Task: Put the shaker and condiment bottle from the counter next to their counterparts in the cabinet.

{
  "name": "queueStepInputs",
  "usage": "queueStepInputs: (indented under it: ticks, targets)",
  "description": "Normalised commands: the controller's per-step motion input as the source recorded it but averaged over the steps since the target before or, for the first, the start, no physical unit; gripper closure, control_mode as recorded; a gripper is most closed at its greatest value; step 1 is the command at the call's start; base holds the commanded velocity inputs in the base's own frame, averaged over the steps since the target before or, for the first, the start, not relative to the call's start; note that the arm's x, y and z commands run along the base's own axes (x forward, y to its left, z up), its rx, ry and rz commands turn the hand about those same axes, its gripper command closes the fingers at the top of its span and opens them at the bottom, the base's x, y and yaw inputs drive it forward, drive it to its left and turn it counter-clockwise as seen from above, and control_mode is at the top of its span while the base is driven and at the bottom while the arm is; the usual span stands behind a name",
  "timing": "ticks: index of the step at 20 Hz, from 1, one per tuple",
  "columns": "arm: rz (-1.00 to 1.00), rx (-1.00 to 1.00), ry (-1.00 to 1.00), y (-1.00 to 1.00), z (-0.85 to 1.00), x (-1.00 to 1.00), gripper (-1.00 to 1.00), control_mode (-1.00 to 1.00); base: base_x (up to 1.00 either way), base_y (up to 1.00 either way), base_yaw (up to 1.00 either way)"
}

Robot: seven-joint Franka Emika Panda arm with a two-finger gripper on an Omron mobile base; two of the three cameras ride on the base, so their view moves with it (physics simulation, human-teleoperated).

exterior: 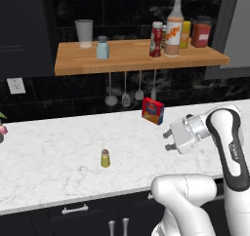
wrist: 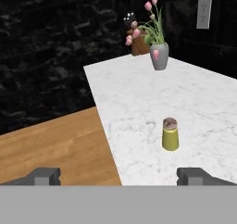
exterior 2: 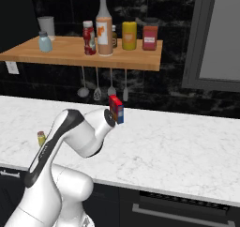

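On the shelf at top, condiment bottle (exterior: 156, 39) is placed; shaker (exterior: 105, 158) waits mid-counter, gripper (exterior: 169, 140) spread empty

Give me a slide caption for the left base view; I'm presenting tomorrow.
Open pincer hovers right of the shaker on the counter; condiment bottle already shelved.

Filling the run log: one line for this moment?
end effector: open, empty | shaker: upright on counter | condiment bottle: on cabinet

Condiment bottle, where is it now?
The condiment bottle stands on the cabinet shelf, right part in the left base view, beside the tall orange-labelled bottle.
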Motion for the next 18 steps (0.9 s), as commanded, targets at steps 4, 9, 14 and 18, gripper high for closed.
queueStepInputs:
  ticks: [4,9,14,18]
  targets:
    - [0.00,-0.01,-0.01,0.29,-0.29,0.20,-1.00,-1.00,0.00,0.00,0.00]
    - [0.00,-0.05,-0.07,0.25,-0.40,0.25,-1.00,-1.00,0.00,0.00,0.00]
    - [0.00,-0.06,-0.06,0.18,-0.40,0.36,-1.00,-1.00,0.00,0.00,0.00]
    - [0.00,-0.02,-0.03,0.13,-0.26,0.32,-1.00,-1.00,0.00,0.00,0.00]
